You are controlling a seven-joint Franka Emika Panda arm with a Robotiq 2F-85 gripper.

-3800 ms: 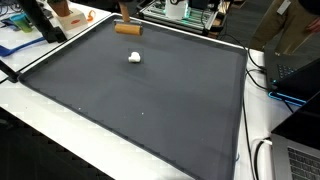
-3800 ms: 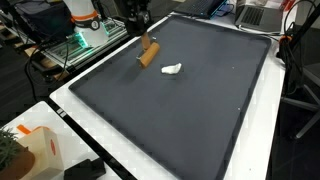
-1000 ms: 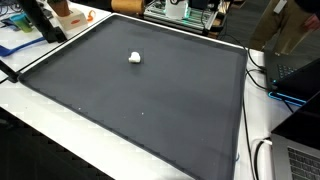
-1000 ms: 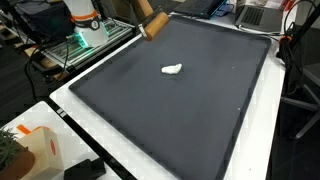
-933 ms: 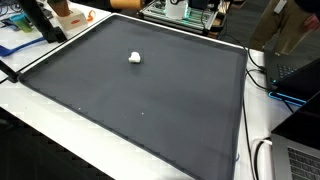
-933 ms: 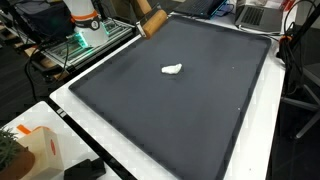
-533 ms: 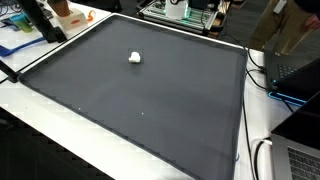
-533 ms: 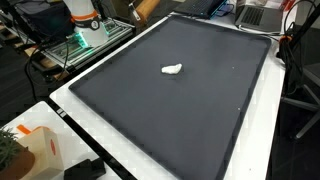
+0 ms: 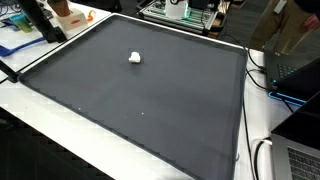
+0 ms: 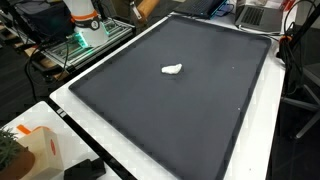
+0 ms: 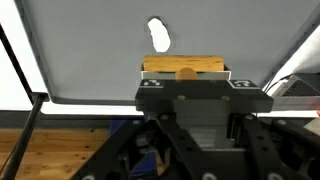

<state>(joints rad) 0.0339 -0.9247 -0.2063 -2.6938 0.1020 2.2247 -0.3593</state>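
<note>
One white lump [image 9: 134, 57] lies on the dark mat [image 9: 150, 110]; jaws clench a wooden roller [image 11: 185, 68].

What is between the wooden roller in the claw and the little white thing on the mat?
Nothing that shows. In the wrist view the gripper is shut on the wooden roller, and only bare mat lies between it and the white lump.

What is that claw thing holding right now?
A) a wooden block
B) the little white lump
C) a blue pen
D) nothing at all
A: in the wrist view the wooden block sits clamped in the gripper, while the white lump lies by itself on the dark mat.
</note>
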